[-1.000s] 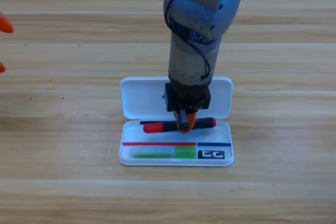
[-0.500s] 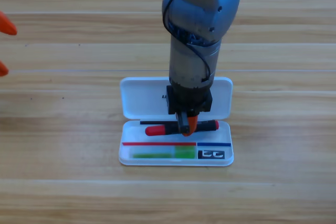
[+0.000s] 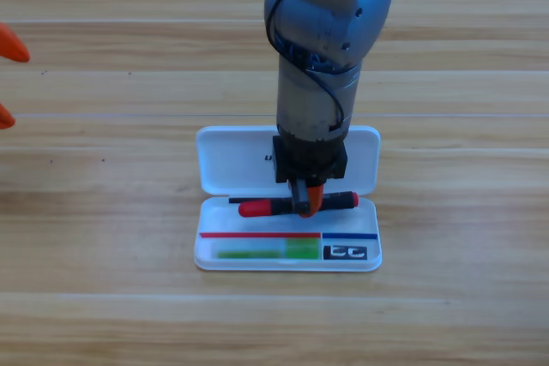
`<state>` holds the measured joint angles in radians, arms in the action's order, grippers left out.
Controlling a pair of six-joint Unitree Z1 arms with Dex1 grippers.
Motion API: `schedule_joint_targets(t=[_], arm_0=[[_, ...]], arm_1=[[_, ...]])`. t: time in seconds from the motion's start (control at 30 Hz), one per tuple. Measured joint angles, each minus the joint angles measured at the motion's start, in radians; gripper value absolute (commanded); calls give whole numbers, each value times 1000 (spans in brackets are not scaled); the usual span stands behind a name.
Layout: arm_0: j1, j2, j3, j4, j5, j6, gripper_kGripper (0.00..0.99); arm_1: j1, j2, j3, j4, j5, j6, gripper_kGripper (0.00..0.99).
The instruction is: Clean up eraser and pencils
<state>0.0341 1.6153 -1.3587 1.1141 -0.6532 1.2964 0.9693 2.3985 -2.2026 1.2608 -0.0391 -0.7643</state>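
My right fingers (image 3: 305, 203) are clenching the black pencil with the red cap (image 3: 296, 204) around its middle, holding it level just over the upper compartment of the open white case (image 3: 214, 169), which is lying on the desk (image 3: 103, 212). The light green pencil (image 3: 266, 251) and the eraser (image 3: 345, 252) are already lying in the lower compartment, side by side. My left fingers (image 3: 7, 75) are waiting at the picture's left edge, their orange tips standing apart. I am judging that letting go while the pencil is tilting could leave one end resting on the case's rim, or send it rolling out onto the wood. The desk is showing pale planks all around, and nothing of the room beyond it is showing
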Motion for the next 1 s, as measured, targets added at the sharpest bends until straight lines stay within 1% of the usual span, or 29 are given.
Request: schedule_joint_targets(t=[0.03,0.07,0.1,0.17,0.3,0.53,0.57,0.63,0.67,0.77,0.87,0.9,1.0], arm_0=[[0,0,0,0,0,0,990],[0,0,0,0,0,0,990],[0,0,0,0,0,0,990],[0,0,0,0,0,0,990],[0,0,7,-2,0,0,990],[0,0,22,-9,0,0,990],[0,0,22,-11,-1,0,990],[0,0,22,-24,-11,-1,982],[0,0,22,-30,-17,-2,960],[-1,5,10,-32,-44,-13,896],[-13,37,-47,-32,-65,-36,831],[-22,57,-67,-33,-68,-42,793],[-60,138,-127,-33,-78,-61,693]], arm_1=[[0,0,0,0,0,3,624],[0,0,-1,0,0,5,856],[0,0,-2,0,0,7,920],[0,1,-4,0,0,14,956],[0,1,-9,0,0,29,989],[0,0,-12,14,3,36,990],[0,-3,-12,25,14,37,990],[0,-28,8,55,73,40,990],[1,-48,32,66,107,40,990],[3,-200,152,96,199,44,990],[4,-418,287,100,278,45,990],[5,-489,325,100,298,45,990],[2,-713,446,57,352,60,990]])
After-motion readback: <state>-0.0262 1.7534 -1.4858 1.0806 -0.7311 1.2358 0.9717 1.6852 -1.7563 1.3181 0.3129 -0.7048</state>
